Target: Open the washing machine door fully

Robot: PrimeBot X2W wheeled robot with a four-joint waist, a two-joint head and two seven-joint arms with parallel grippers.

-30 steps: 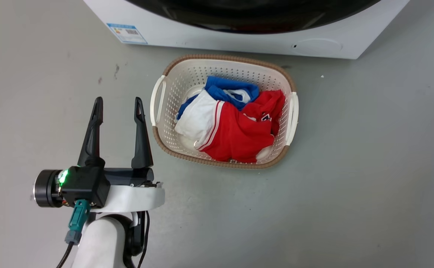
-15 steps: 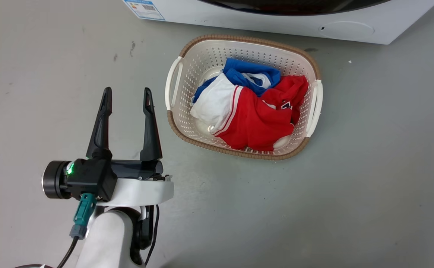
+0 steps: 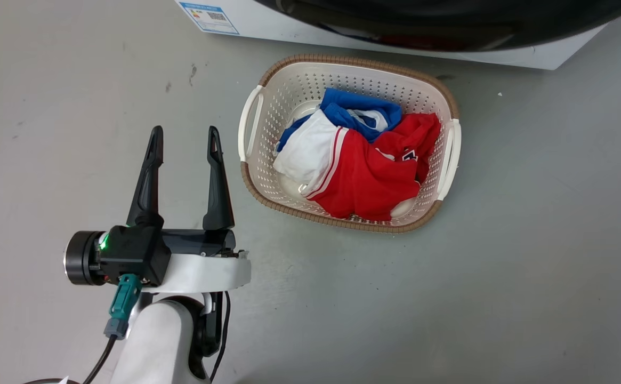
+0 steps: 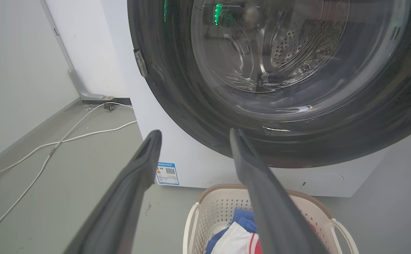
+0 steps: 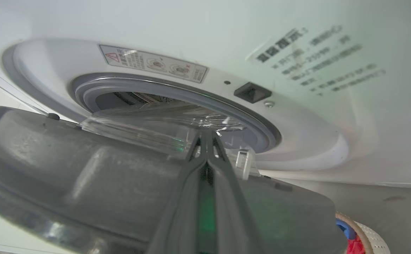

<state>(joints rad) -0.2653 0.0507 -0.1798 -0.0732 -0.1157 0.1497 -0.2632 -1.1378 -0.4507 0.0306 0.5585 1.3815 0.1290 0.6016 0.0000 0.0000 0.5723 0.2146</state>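
Washing machine (image 3: 267, 24) stands at the floor's far edge. Washing machine door (image 5: 85, 176) is ajar, partway off the gasket (image 5: 258, 121); most of the swing is left, I judge. Left gripper (image 3: 184, 133) is spread wide and empty, near the basket (image 3: 247, 176). Right gripper (image 5: 207, 141) has its fingers pressed together at the door's inner face.

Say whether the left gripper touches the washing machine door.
Apart. The head view shows grey floor between the left gripper and the washing machine door.

We see the washing machine (image 3: 246, 16) cut off by the head view's top edge, so only the lower arc of the washing machine door (image 3: 449, 21) shows. The print on the label sticker (image 3: 207, 17) is too small to read. In the right wrist view the lettering (image 5: 314, 60) is blurred, the door hides the lower part of the drum opening (image 5: 149, 100), and we cannot tell whether the right gripper (image 5: 206, 135) touches the glass.
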